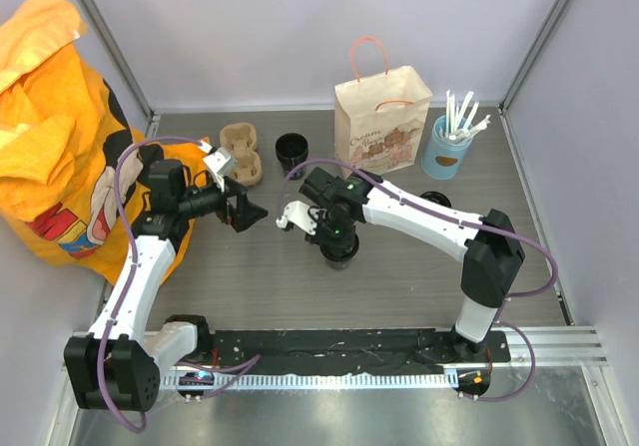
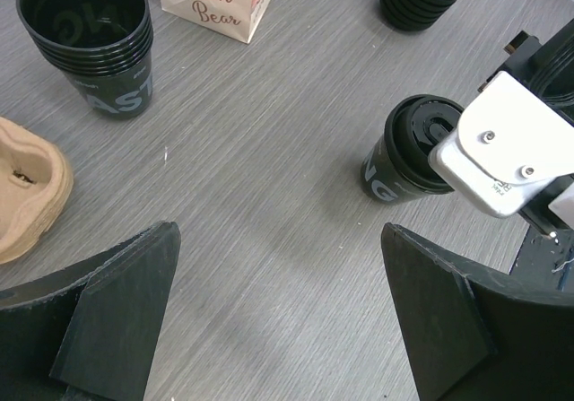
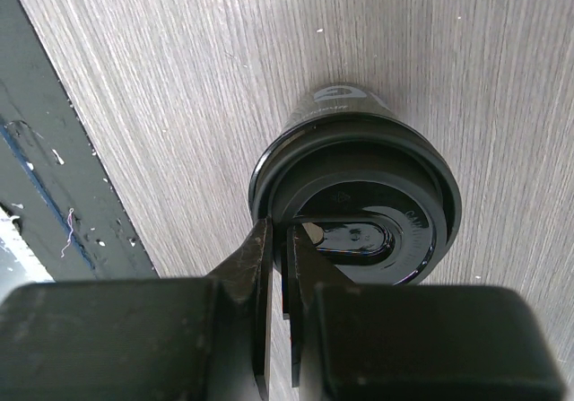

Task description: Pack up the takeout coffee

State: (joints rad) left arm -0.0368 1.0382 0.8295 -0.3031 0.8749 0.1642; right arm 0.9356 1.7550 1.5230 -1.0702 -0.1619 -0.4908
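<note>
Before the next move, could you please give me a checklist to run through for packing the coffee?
1. Takeout coffee upright on the table: ok.
2. Lid on the cup: ok.
3. Right hand shut on the lid's rim: ok.
4. Left hand open, apart from the cup: ok.
5. Paper bag upright: ok.
6. Bag mouth wide enough: cannot tell.

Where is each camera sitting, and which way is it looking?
Top camera: high behind the arms, looking down at the table; both arms show.
Left wrist camera: looks past the open left claw across the table at the coffee cup.
Right wrist camera: looks down; right claw pinches the cup's lid.
All three see that cup.
</note>
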